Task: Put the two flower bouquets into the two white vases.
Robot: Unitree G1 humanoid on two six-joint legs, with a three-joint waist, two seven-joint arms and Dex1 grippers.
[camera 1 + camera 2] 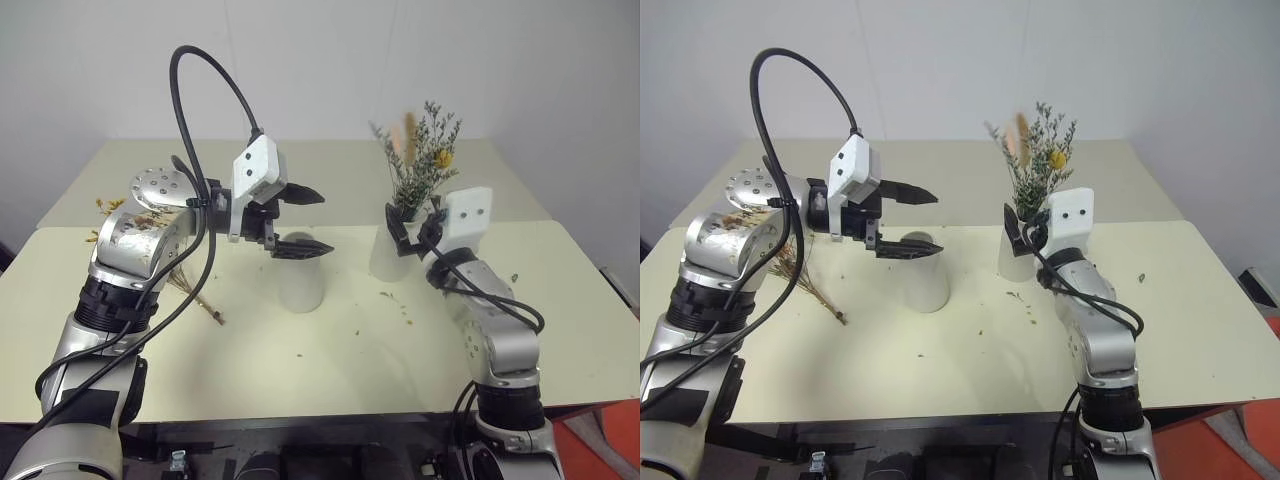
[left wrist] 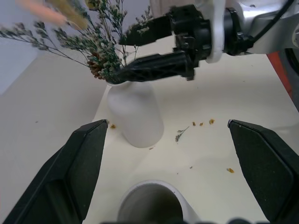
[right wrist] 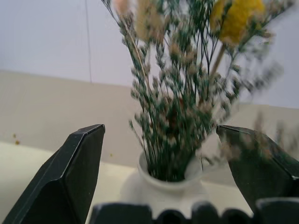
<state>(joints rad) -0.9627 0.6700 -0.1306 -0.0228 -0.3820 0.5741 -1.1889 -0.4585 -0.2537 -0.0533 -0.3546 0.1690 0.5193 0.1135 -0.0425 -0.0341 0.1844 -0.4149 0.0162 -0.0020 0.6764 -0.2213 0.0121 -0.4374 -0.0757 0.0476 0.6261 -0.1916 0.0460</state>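
Observation:
The grey-green sprig bouquet [image 1: 420, 165] with a peach plume stands in the rounded white vase [image 1: 388, 258] at the table's centre right. My right gripper [image 1: 415, 228] is open just in front of that vase's neck, holding nothing, with a finger on either side of the stems [image 3: 173, 140]. The cone vase [image 1: 301, 285] stands empty in the middle. My left gripper [image 1: 310, 222] hangs open just above its mouth [image 2: 150, 198]. The yellow bouquet [image 1: 190, 288] lies on the table at the left, mostly hidden behind my left arm.
Small flower crumbs [image 1: 400, 305] are scattered on the cream table [image 1: 330, 370] around the vases. A second table [image 1: 330, 160] adjoins at the back. A black cable [image 1: 200, 75] loops above my left arm.

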